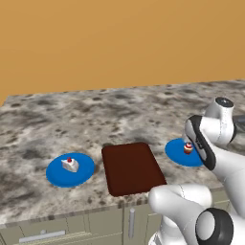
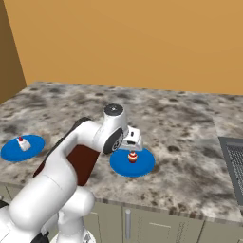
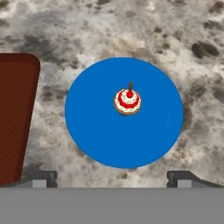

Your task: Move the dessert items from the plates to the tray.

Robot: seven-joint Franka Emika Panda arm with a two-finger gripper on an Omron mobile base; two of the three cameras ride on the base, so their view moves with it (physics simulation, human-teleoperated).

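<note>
The cupcake (image 3: 127,102), orange-brown with a red-white top, stands near the middle of the right blue plate (image 3: 96,131). My gripper (image 3: 111,178) hovers above it, open, with nothing between its fingertips (image 3: 41,178). From the right base view the gripper (image 2: 133,144) hangs just over the cupcake (image 2: 133,157) and its plate (image 2: 144,167). The dark brown tray (image 1: 131,167) lies between the two plates. On the left plate (image 1: 57,176) sits the white cake wedge with a cherry (image 1: 70,164). The cupcake (image 1: 188,148) also peeks out beside my forearm.
A speckled stone counter (image 1: 95,119) carries everything, with its front edge and cabinet drawers (image 1: 43,235) just below. A grey ridged appliance top (image 2: 233,161) lies at the counter's right end. An orange wall (image 1: 119,43) backs the counter.
</note>
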